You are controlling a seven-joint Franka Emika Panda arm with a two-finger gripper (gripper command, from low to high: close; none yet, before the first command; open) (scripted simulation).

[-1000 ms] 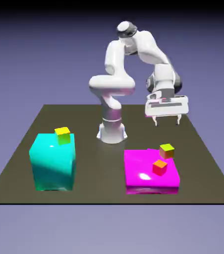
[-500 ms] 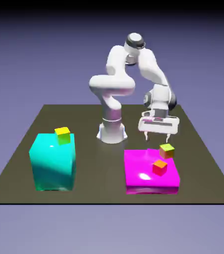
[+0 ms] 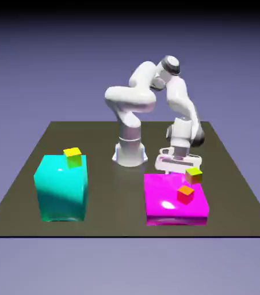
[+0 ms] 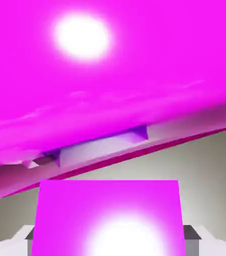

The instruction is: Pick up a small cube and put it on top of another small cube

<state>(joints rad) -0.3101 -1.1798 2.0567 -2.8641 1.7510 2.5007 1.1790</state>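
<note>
Nearest in the exterior view lie two big glossy blocks on the dark olive-brown tabletop (image 3: 236,190). The tall cyan block (image 3: 61,187) sits at about eight o'clock from the tabletop's middle, and a little cube with a yellow top and green sides (image 3: 73,156) rests on its far right corner. The flat magenta slab (image 3: 167,201) lies at about four o'clock. On it, toward the near right, stands a small cube with an orange top and red sides (image 3: 185,193).

At the slab's far right corner sits the tiny cube with a yellow-green top and brownish-orange sides (image 3: 194,174), much smaller than either block and a touch tilted to the slab's edges, at about one o'clock from the orange-topped cube and apart from it.

Just beyond that corner, the white arm's tool (image 3: 175,166) has its pale hand low at the slab's far edge, beside the tiny cube. Its jaws are closed; a small magenta cube sits between them.

The hand view is filled with shiny magenta surface (image 4: 110,75) bearing white glare, a strip of grey-olive tabletop (image 4: 205,170), and another magenta face (image 4: 108,215) at six o'clock between the grey fingertips (image 4: 191,232).
</note>
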